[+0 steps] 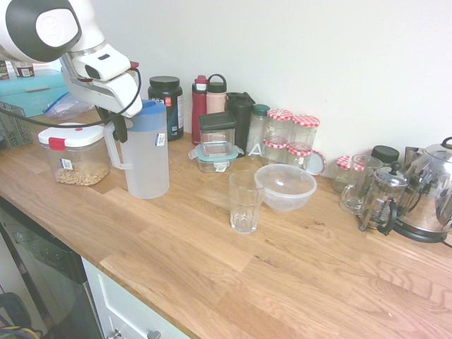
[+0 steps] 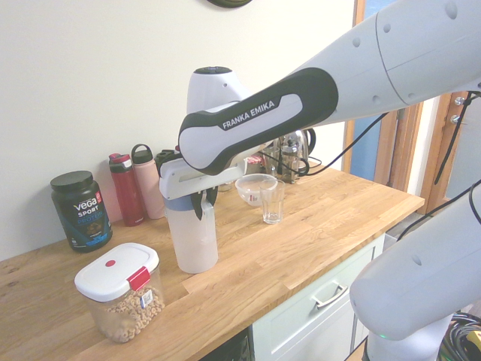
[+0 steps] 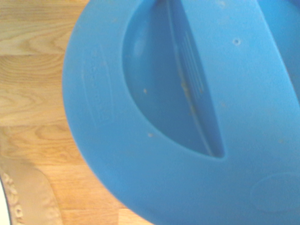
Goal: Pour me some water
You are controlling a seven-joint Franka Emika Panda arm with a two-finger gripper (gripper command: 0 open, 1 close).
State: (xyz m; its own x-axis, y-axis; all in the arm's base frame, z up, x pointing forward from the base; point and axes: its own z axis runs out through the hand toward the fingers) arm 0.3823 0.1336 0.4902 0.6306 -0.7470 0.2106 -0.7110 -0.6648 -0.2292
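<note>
Hand [image 1: 119, 126] closed on the handle of the pitcher [image 1: 146, 159], which stands on the bench [image 1: 296, 275] directly under it | glass [image 1: 245, 202] well apart, toward the bowl [image 1: 285, 187] | risk: blue lid [image 3: 154, 117] may fall off or water may spill past the glass if tilted too quickly

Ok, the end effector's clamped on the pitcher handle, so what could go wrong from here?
1. The end effector grips only the handle, so the pitcher may swing or slip when lifted.
2. The glass stands right beside the clear bowl; a wide pour could land in the bowl or nudge the glass.
3. The blue lid is on; if it's loose, tilting may shed it.
</note>
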